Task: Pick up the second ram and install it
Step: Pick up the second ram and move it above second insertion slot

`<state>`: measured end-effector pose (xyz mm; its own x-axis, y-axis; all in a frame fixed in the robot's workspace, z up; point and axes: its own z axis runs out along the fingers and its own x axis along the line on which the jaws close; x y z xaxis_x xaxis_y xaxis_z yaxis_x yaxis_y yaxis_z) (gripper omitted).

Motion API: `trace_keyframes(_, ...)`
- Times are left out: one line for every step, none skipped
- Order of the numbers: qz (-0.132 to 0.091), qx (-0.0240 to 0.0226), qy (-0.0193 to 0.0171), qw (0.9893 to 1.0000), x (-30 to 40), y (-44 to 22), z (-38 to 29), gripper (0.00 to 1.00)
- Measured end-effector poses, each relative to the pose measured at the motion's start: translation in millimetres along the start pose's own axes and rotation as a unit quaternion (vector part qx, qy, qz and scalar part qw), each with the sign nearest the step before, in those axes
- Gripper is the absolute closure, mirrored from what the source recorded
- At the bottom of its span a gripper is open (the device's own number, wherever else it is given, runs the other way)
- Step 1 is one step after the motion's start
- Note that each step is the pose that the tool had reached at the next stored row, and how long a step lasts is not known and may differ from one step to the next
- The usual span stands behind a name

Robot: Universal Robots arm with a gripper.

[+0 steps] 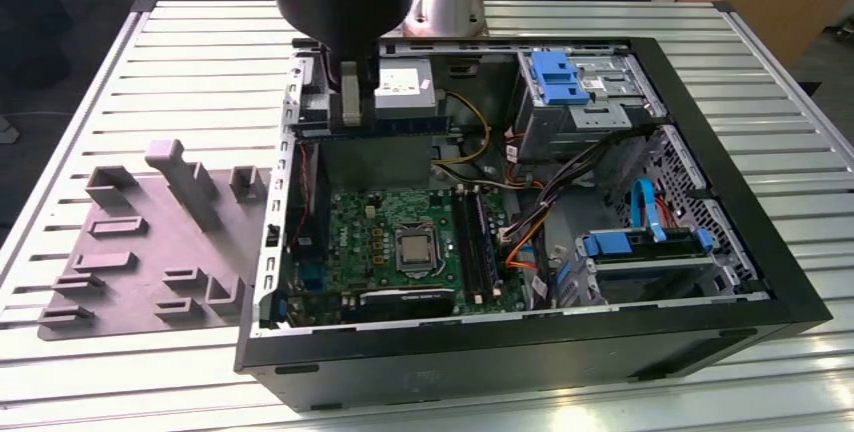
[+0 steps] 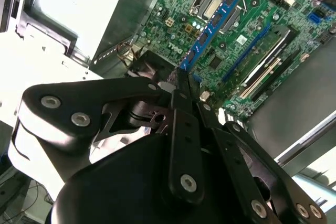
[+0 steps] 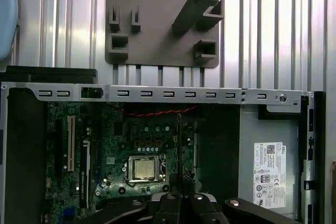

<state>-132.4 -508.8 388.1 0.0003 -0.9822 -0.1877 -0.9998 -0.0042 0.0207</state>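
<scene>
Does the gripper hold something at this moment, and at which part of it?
Yes. The gripper is shut on the second ram, gripping it near the middle; the stick reaches out on both sides above the motherboard.

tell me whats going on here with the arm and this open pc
The robot arm's gripper is shut on the second ram, a blue stick pinched near its middle and held in the air over the motherboard of the open computer case. It is not seated in any slot yet. The grey tray lies outside the case, at the exterior view's left.
</scene>
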Motion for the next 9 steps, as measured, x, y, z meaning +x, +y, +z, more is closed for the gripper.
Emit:
trace_keyframes(0.0, 0.0, 0.0, 1.0, 0.0, -1.4, 0.0, 0.88)
trace_keyframes(0.0, 0.0, 0.0, 1.0, 0.0, -2.8, -0.1, 0.88)
trace_keyframes(0.0, 0.0, 0.0, 1.0, 0.0, -4.0, -0.1, 0.88)
trace_keyframes(0.0, 0.0, 0.0, 1.0, 0.0, -5.3, -0.1, 0.88)
trace_keyframes(0.0, 0.0, 0.0, 1.0, 0.0, -6.5, -0.2, 0.88)
trace_keyframes(0.0, 0.0, 0.0, 1.0, 0.0, -7.7, -0.1, 0.88)
trace_keyframes(0.0, 0.0, 0.0, 1.0, 0.0, -8.9, -0.2, 0.88)
trace_keyframes(0.0, 0.0, 0.0, 1.0, 0.0, -10.2, -0.2, 0.88)
trace_keyframes(0.0, 0.0, 0.0, 1.0, 0.0, -11.5, -0.2, 0.88)
